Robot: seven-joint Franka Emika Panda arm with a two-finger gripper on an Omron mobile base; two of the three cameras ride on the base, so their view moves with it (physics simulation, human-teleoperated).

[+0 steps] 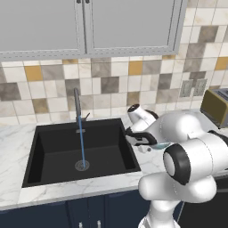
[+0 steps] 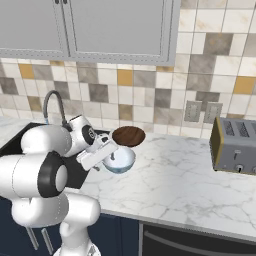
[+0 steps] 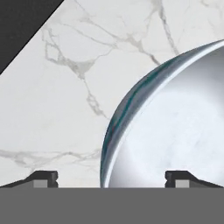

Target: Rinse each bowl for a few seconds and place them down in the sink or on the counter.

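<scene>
The fingers (image 3: 111,179) stand wide apart, clamped on nothing, and straddle the near rim of the white bowl (image 3: 175,127): one tip over bare marble outside the rim, the other over the bowl's hollow. Whether either tip touches the rim cannot be told. In the right base view the fingers (image 2: 111,150) hang at the sink side of this white bowl (image 2: 120,161), which sits upright on the desk (image 2: 175,185), just beside the sink's edge.

Just behind it, the brown bowl (image 2: 128,135) sits nearer the tiled wall, close to or touching the white one. That makes two bowls, both on the desk and neither in the sink.

To the robot's right a broad stretch of bare marble runs to one toaster (image 2: 235,145), well apart from the bowls. To the left lies the one black sink (image 1: 53,151), where a thin blue stream falls from the single faucet (image 1: 77,100) to the drain (image 1: 82,165). Marble borders the basin at front and left.
</scene>
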